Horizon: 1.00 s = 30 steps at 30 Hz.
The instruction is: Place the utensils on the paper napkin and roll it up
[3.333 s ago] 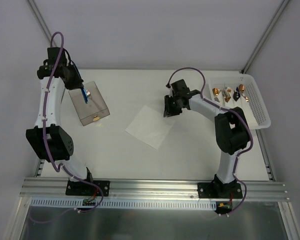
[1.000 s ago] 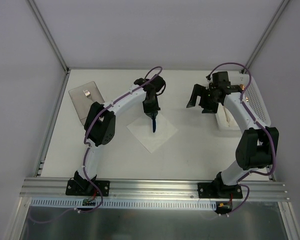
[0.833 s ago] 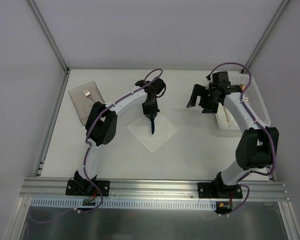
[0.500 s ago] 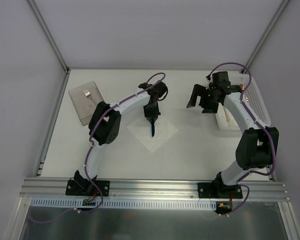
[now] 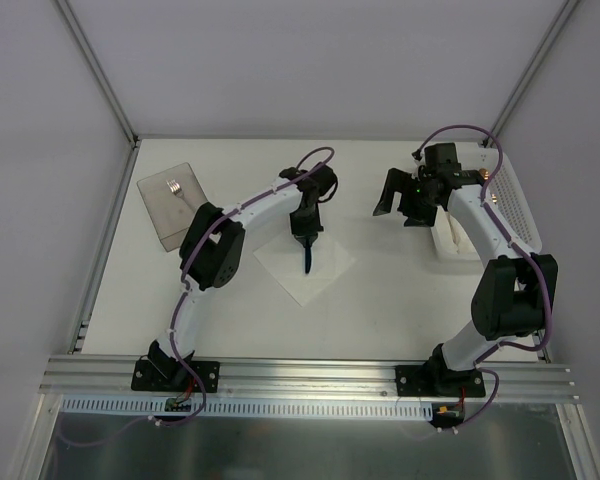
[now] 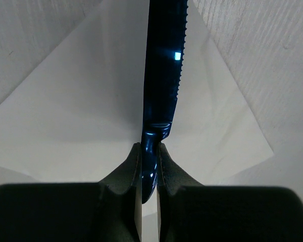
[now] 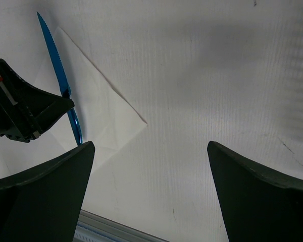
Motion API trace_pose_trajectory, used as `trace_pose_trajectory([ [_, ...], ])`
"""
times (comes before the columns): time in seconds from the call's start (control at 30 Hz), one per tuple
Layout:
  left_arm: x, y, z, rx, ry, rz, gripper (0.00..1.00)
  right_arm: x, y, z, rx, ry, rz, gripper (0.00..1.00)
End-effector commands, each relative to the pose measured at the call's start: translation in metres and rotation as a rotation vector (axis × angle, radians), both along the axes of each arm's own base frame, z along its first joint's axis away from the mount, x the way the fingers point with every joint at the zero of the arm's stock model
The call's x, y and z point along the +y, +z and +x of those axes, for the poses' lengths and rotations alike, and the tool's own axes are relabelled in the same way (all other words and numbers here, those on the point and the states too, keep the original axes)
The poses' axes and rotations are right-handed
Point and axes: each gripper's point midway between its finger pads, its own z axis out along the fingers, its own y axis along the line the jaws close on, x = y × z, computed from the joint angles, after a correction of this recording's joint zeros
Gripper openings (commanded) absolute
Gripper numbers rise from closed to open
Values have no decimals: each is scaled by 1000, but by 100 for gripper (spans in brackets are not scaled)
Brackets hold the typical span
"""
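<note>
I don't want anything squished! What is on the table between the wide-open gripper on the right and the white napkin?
Nothing: just bare white table between the right gripper and the paper napkin, clear in the top view.

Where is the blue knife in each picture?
Top external: the blue knife is mid-table, pinched by the left gripper, over the paper napkin.
Left wrist: it runs from the gripper up the middle to the top edge.
Right wrist: it slants at the upper left.
Shared landmark: the paper napkin, behind the knife in all three views.
</note>
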Motion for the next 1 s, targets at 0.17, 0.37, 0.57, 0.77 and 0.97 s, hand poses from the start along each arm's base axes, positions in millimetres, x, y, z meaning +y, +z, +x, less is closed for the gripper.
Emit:
trace_pose_trajectory([
  [0.17, -10, -2, -3, 9, -50, -23, 0, -2, 11, 1, -33, 6, 2, 99],
  [0.37, -10, -8, -4, 21, -56, -20, 0, -2, 9, 1, -26, 5, 2, 99],
  [0.57, -11, -15, -8, 49, -55, -23, 0, -4, 8, 2, -24, -2, 3, 99],
  [0.77, -9, -26, -15, 92, -52, -23, 0, -5, 7, 2, -19, -5, 3, 99],
  [0.97, -6, -28, -18, 117, -40, -33, 15, -4, 5, 2, -9, -8, 13, 99],
])
